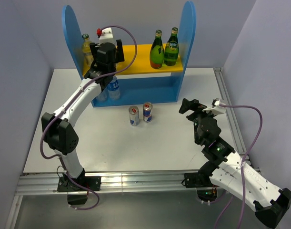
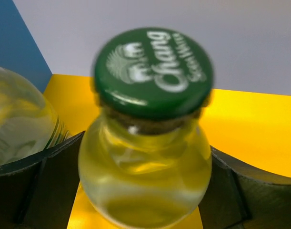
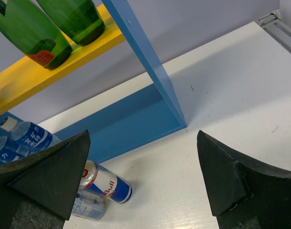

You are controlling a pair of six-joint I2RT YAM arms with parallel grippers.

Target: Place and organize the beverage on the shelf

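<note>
The shelf [image 1: 75, 28] stands at the back, with a yellow upper board [image 1: 138, 52] and a blue base [image 1: 150, 88]. My left gripper [image 1: 108, 52] is over the left part of the upper board. In the left wrist view it [image 2: 145, 191] is open around a clear yellowish bottle with a green Chang cap [image 2: 152, 71], upright above the yellow board [image 2: 250, 129]. A similar clear bottle [image 1: 87, 47] stands just to its left [image 2: 16, 119]. My right gripper [image 1: 192, 106] is open and empty [image 3: 143, 176] above the table, right of the shelf.
Two green bottles [image 1: 157, 50] [image 1: 172, 46] stand on the right part of the upper board. Water bottles [image 1: 113, 88] stand on the base at the left. Two cans [image 1: 134, 116] [image 1: 147, 112] stand on the table in front of the shelf.
</note>
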